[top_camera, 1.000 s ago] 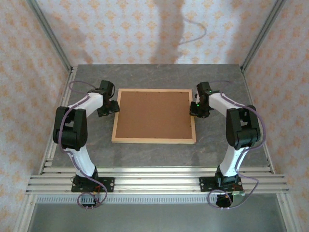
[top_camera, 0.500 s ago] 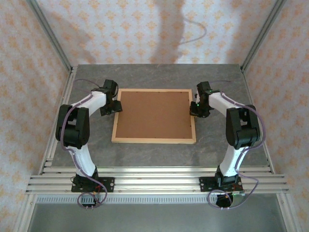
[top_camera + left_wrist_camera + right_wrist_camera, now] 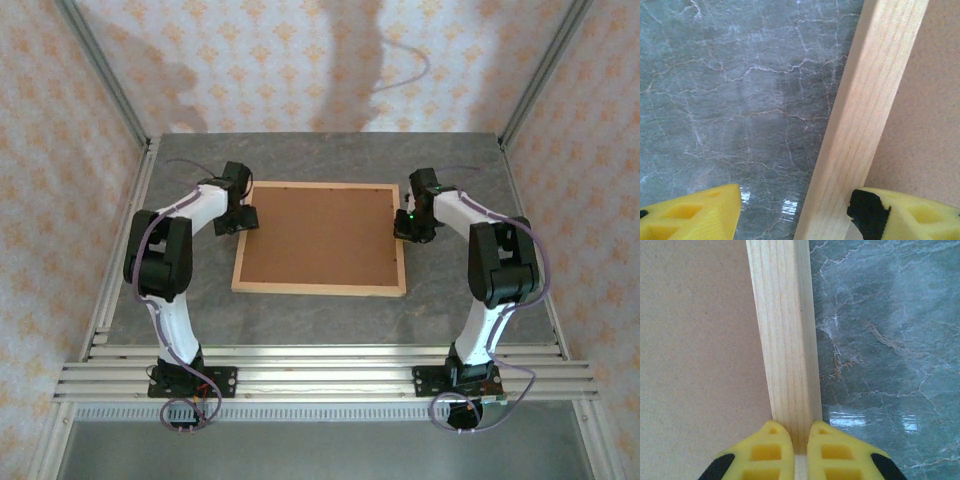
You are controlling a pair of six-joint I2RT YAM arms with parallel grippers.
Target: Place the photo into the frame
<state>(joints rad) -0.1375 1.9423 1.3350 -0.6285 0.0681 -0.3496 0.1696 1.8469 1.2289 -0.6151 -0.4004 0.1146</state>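
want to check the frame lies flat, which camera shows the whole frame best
The top external view: the frame lies flat on the table with all four wooden rails and the brown backing board visible. Each wrist view gives a close stretch of one rail beside the board.

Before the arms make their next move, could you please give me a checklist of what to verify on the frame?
1. Right end effector shut above the right rail of the light wooden rectangular picture frame: ok.
2. Left end effector straddling the left rail: ok.
3. Left grip closed on that rail: not ok, jaws open.
4. Plain brown backing board seated inside the frame: ok.
5. Photo under the board: cannot tell.
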